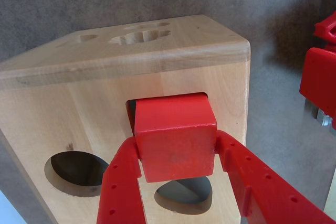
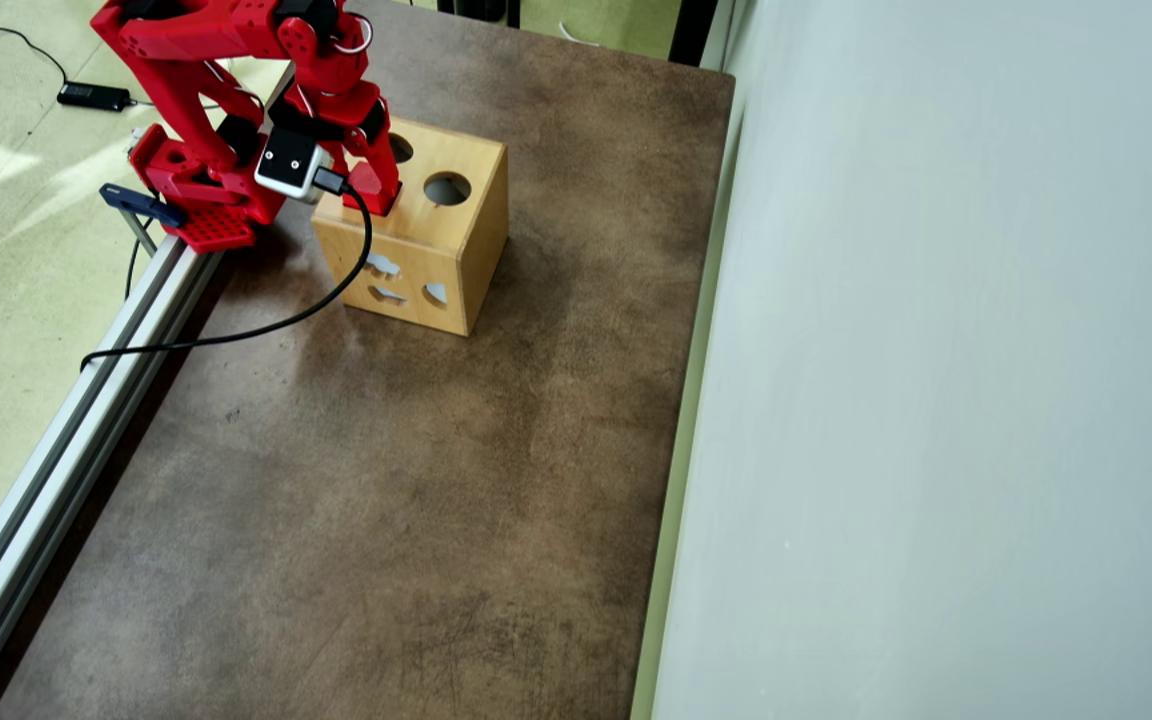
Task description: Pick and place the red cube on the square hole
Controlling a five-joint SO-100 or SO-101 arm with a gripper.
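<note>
The small, matte, bright red cube (image 1: 176, 139) is gripped between the two perforated red plastic fingers (image 1: 122, 187) of the gripper (image 1: 177, 153), which is clenched on its side faces. Faint scuffs are seen on the cube's near face. Directly behind the cube, the dark square hole (image 1: 131, 109) is cut into the face of the light wooden shape-sorter box (image 1: 94, 108); the cube's far end is seated at its mouth, so only a thin dark sliver of the opening is visible along the cube's left and top edges. How deep the cube sits cannot be told.

Left of the gripper's left finger in the wrist view a round cut-out (image 1: 77, 170) is seen, and beneath the cube a teardrop-shaped cut-out (image 1: 186, 195) is partly hidden by cube and fingers. The box has smooth grain and rounded edges, and further shaped openings are cut in its adjoining face.

In the overhead view the cube shows at the gripper's fingertips, over the square hole, and from the red arm's white wrist camera (image 2: 290, 165) a black cable (image 2: 236, 335) runs across the mottled brown table surface (image 2: 386, 500). No writing or brand can be read.
</note>
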